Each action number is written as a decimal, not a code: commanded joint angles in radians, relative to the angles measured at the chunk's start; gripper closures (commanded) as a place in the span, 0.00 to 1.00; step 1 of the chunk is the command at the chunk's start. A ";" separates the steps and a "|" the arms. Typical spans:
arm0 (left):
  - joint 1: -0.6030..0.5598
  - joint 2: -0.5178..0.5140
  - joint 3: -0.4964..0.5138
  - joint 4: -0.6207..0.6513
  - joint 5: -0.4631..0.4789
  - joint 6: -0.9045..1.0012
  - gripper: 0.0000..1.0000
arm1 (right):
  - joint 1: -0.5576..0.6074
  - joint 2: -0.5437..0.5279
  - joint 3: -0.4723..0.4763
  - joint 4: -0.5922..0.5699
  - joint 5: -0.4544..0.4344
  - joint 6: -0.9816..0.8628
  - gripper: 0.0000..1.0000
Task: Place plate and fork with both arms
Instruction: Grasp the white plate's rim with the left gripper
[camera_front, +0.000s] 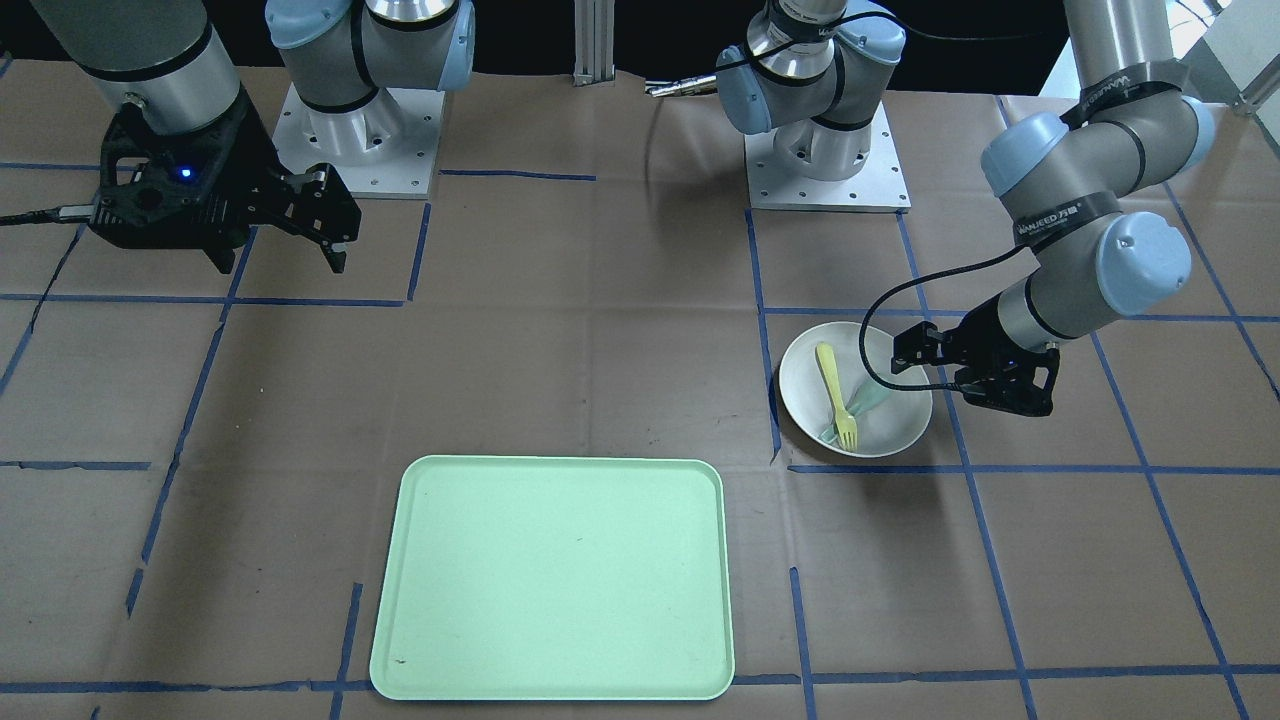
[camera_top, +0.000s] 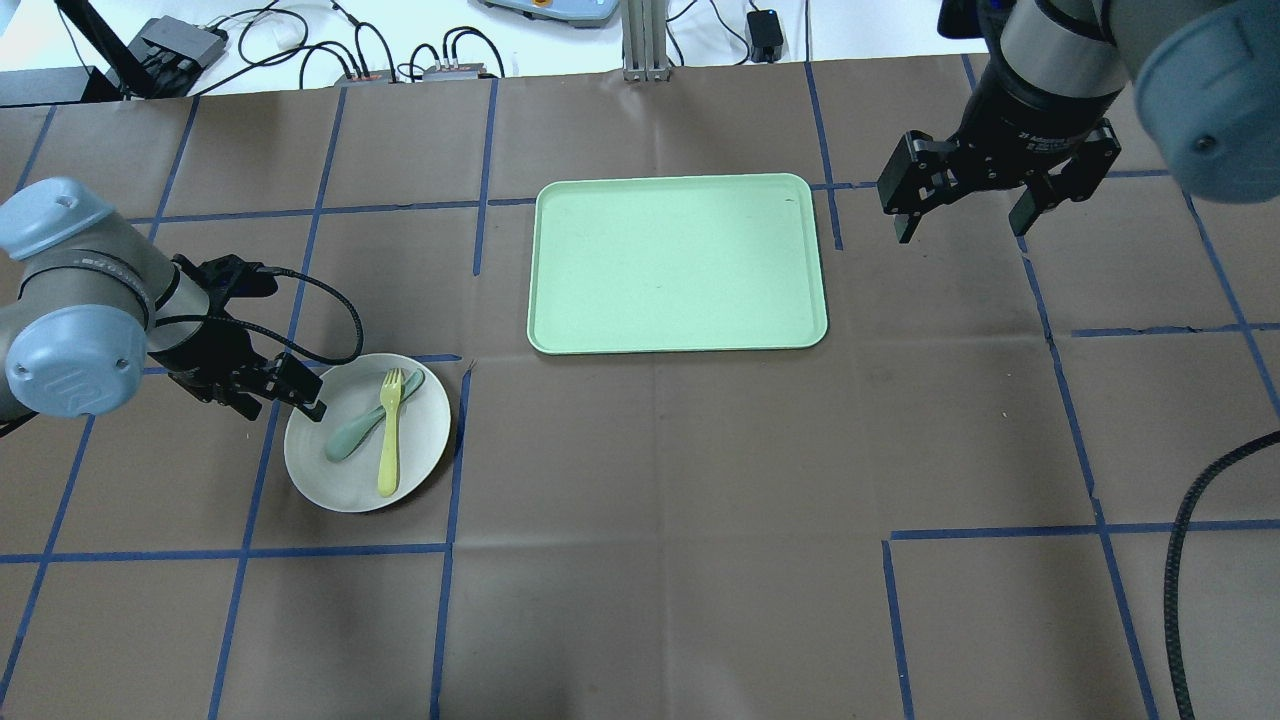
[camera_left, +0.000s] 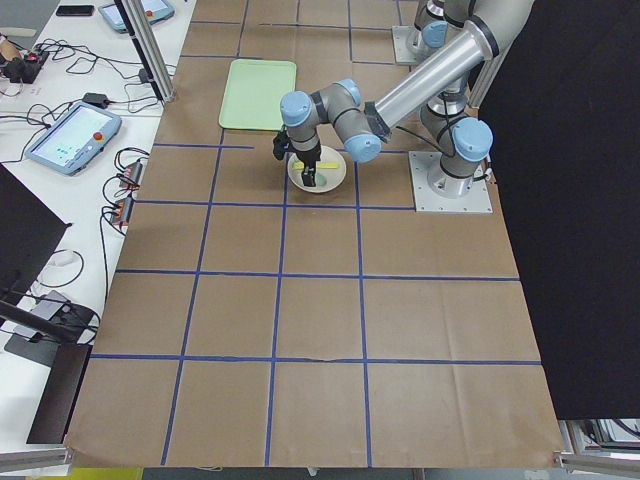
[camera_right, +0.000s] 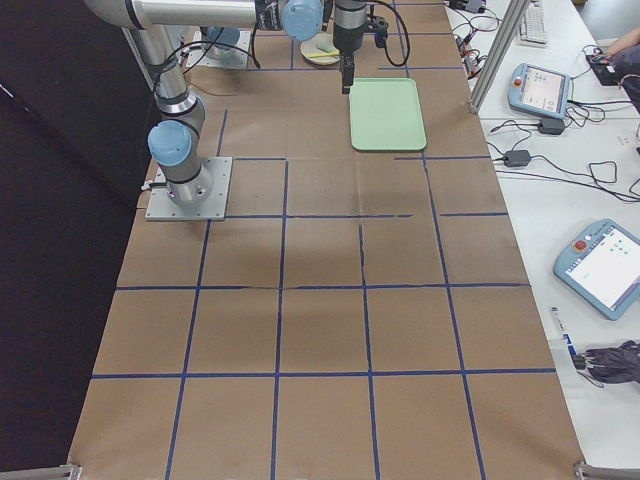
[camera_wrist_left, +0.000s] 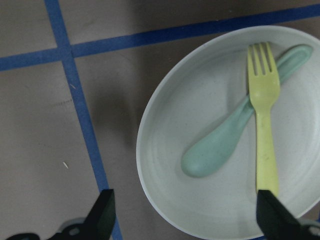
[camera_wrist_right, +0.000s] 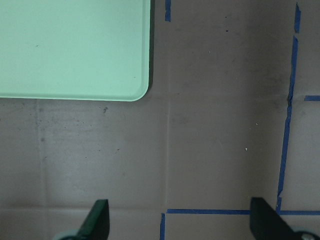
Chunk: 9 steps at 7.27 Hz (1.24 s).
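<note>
Left gripper (camera_top: 272, 392), hanging open like the right gripper (camera_top: 968, 213), is hovering over the plate (camera_top: 340, 480) rim; tilting it could spill the fork (camera_top: 389, 440)

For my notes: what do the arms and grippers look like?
The left arm and right arm are silver-grey tubes with light-blue joint caps. The left gripper and right gripper are black and two-fingered; the right shows a blue light. A black cable loops by the left wrist; black lettered bands wrap the left arm.

Robotics lab, teach pendants (camera_right: 606, 266), tape-gridded table (camera_top: 650, 500)
</note>
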 joint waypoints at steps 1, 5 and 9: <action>0.010 -0.048 0.004 0.009 -0.014 -0.008 0.14 | -0.001 0.000 0.000 0.000 0.000 0.000 0.00; 0.025 -0.102 0.009 0.085 -0.014 -0.008 0.17 | -0.002 0.000 0.000 0.000 0.000 0.000 0.00; 0.032 -0.103 0.009 0.086 -0.017 -0.013 0.63 | 0.000 0.000 0.000 0.000 0.000 0.000 0.00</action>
